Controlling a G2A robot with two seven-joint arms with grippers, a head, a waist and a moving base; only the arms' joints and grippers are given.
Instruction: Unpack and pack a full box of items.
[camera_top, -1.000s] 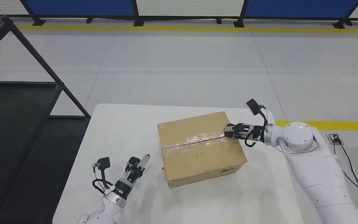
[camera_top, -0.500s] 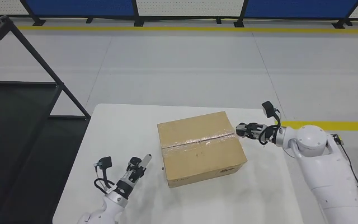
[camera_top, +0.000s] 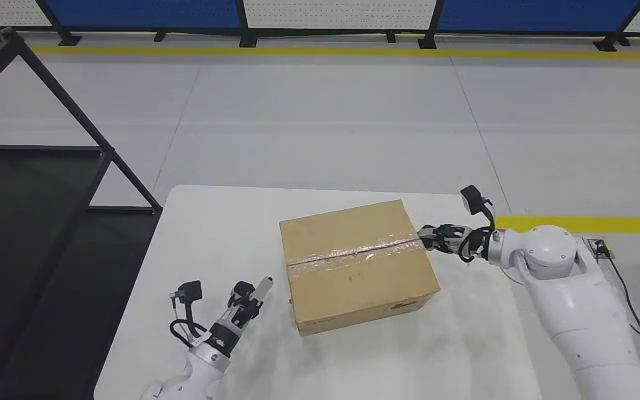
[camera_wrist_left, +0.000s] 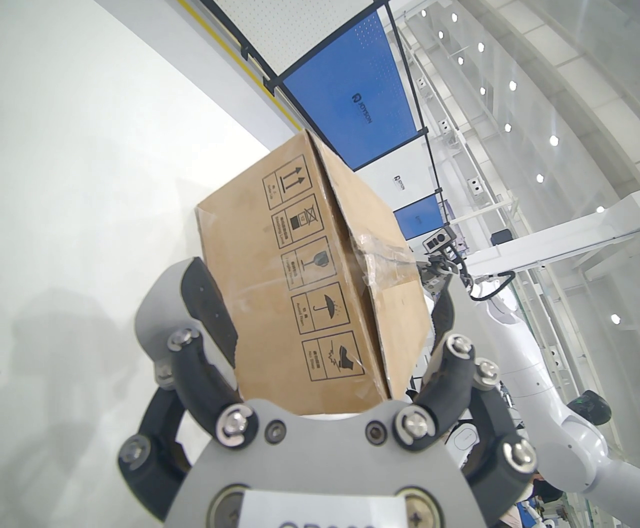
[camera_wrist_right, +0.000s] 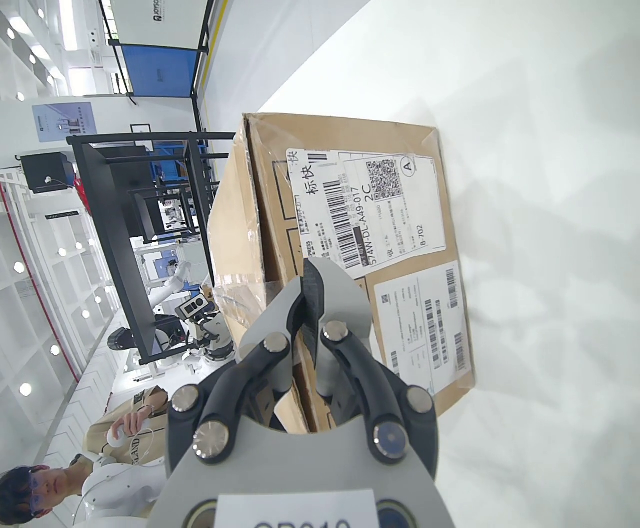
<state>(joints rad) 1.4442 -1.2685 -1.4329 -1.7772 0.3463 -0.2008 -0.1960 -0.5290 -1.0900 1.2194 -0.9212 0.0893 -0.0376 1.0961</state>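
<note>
A taped-shut cardboard box (camera_top: 355, 265) stands in the middle of the white table (camera_top: 200, 250). Clear tape runs along its top seam. My right gripper (camera_top: 430, 237) is at the box's right top edge, where the tape seam ends. In the right wrist view its fingers (camera_wrist_right: 312, 290) are pressed together, shut, against the labelled side of the box (camera_wrist_right: 450, 235); I see nothing between them. My left gripper (camera_top: 256, 296) hovers low over the table a short way left of the box, open. The left wrist view shows the box (camera_wrist_left: 250, 235) beyond the open left gripper (camera_wrist_left: 322, 285).
A black metal frame (camera_top: 60, 150) stands off the table's left side. The table's front edge lies close behind the left arm. Bare table surface stretches left of the box and in front of it.
My right gripper pulled away from the box's right edge, then came back close to it. The box has shifted slightly left. The left arm has barely moved.
</note>
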